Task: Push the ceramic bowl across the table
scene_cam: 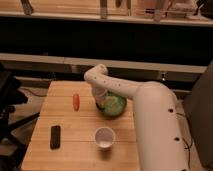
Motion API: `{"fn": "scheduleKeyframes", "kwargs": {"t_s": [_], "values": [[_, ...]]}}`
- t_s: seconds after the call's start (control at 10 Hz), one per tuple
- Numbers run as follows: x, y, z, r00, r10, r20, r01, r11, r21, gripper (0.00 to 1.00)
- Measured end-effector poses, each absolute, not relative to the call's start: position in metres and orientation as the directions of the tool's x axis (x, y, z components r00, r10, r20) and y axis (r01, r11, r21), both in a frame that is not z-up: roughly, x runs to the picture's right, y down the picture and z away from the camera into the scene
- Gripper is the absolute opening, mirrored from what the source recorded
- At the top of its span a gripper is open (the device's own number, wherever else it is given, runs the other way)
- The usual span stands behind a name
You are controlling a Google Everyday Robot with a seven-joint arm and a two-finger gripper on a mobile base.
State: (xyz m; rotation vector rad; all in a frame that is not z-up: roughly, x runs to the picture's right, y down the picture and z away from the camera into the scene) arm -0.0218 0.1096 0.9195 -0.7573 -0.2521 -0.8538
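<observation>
Your gripper is down at the bowl's left edge, on the table's far right part; whether its jaws are spread or pressed together you cannot tell. An orange-red object lies left of it, a white cup nearer, a black device front left. No writing is readable.

Gripper blurred – partly hides ceramic bowl.

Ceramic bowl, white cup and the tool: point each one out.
ceramic bowl (116,105), camera view, on its pale green inside.
white cup (104,136), camera view, on its inside.
tool (100,103), camera view, at the bowl's left rim.
</observation>
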Motion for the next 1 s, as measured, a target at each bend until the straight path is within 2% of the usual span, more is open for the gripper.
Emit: {"fn": "scheduleKeyframes", "kwargs": {"t_s": [1.0], "values": [[-0.093, 0.114, 0.9, 0.508, -0.669, 0.543, 0.853, 0.302, -0.426, 0.0]]}}
